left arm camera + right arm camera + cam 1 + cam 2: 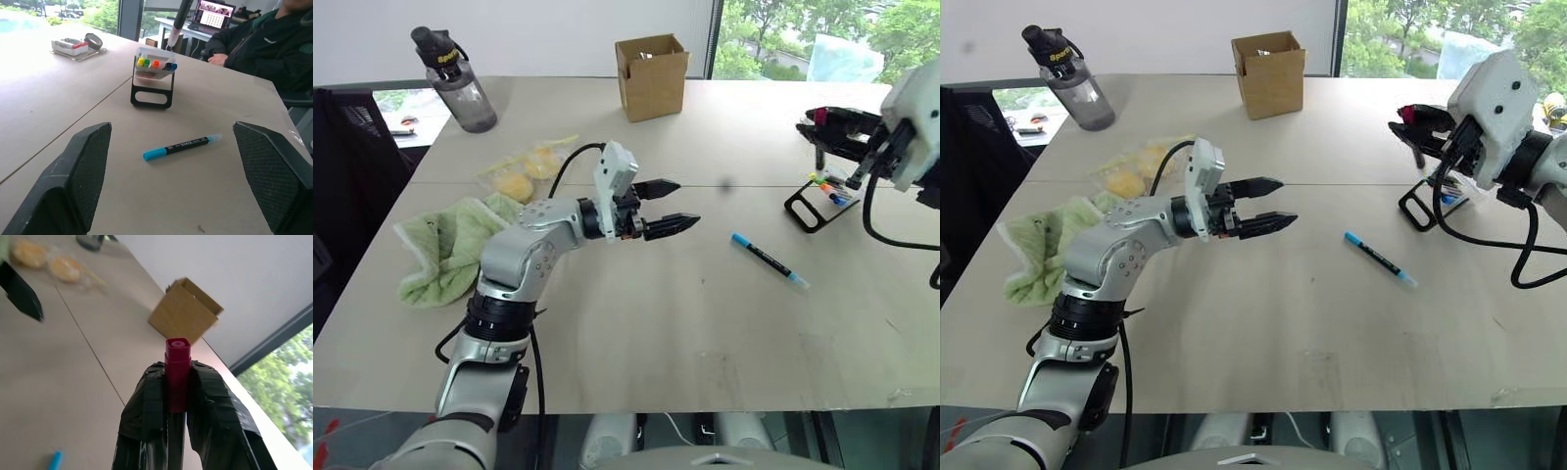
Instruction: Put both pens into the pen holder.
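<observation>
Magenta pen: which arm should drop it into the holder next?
Right. The right gripper is shut on the magenta pen and hangs near the pen holder. The left gripper is open and empty, nearer the blue pen on the table.

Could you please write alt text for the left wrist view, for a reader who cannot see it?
The open left pincer frames a light-blue pen lying flat on the pale table. Beyond the pen stands the pen holder, with colourful marker tips showing. A seated person in a dark jacket is at the table's far edge.
</observation>
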Robot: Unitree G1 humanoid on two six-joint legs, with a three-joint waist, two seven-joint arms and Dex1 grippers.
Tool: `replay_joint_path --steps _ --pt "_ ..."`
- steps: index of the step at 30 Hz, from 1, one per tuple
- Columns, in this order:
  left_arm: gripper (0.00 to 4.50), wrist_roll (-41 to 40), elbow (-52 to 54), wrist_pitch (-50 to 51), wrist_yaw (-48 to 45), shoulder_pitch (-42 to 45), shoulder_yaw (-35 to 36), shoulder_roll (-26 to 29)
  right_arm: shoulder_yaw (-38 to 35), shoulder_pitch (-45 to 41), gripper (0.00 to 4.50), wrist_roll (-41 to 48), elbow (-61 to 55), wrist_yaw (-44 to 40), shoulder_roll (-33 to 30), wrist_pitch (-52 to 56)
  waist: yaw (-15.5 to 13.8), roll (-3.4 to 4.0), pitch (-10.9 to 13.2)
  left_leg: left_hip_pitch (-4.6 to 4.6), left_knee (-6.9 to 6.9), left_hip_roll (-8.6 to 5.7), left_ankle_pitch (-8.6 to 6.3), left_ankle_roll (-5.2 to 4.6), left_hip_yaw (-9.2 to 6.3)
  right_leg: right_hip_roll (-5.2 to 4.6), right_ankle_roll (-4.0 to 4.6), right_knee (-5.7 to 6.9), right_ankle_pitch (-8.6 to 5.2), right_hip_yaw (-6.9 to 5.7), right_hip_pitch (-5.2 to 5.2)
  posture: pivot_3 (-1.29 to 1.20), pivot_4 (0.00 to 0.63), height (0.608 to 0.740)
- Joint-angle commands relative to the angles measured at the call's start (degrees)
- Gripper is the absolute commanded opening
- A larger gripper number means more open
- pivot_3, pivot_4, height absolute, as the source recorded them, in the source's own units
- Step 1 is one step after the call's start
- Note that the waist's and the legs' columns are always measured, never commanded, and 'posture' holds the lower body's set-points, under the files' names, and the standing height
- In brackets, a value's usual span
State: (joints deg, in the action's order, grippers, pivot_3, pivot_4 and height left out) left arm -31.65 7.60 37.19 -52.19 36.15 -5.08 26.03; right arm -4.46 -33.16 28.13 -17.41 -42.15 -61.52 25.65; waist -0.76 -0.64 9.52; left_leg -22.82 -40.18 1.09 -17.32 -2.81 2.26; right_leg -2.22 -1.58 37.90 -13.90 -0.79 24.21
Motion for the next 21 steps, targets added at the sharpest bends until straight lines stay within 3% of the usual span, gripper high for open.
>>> replay_joint_path --steps 1,13,21 --pt "4.07 1.1 2.4 -0.4 0.3 -0.2 -0.1 1.2 0.2 -2.3 0.15 -5.3 1.8 -3.2 -1.4 -3.9 0.0 0.0 0.0 0.0 0.0 0.0 0.01 0.02 0.0 -0.02 0.0 0.0 0.0 0.0 0.0 0.0 0.15 0.736" --pt "4.07 2.0 3.5 -1.0 1.4 -1.4 -1.2 -0.1 1.6 -3.5 0.15 -9.9 9.6 -10.4 2.7 -8.3 0.0 0.0 0.0 0.01 -0.01 0.02 0.03 0.05 -0.01 -0.15 0.0 0.03 0.01 -0.01 0.0 0.0 0.15 0.736" --pt "4.07 2.6 4.5 -0.9 3.0 -0.9 -1.2 -0.7 5.0 -5.5 0.15 -17.9 22.0 -13.4 4.6 -18.9 0.0 0.0 0.0 0.02 -0.03 0.0 0.03 0.05 0.01 -0.12 -0.01 0.03 0.01 -0.01 0.0 0.0 0.15 0.736"
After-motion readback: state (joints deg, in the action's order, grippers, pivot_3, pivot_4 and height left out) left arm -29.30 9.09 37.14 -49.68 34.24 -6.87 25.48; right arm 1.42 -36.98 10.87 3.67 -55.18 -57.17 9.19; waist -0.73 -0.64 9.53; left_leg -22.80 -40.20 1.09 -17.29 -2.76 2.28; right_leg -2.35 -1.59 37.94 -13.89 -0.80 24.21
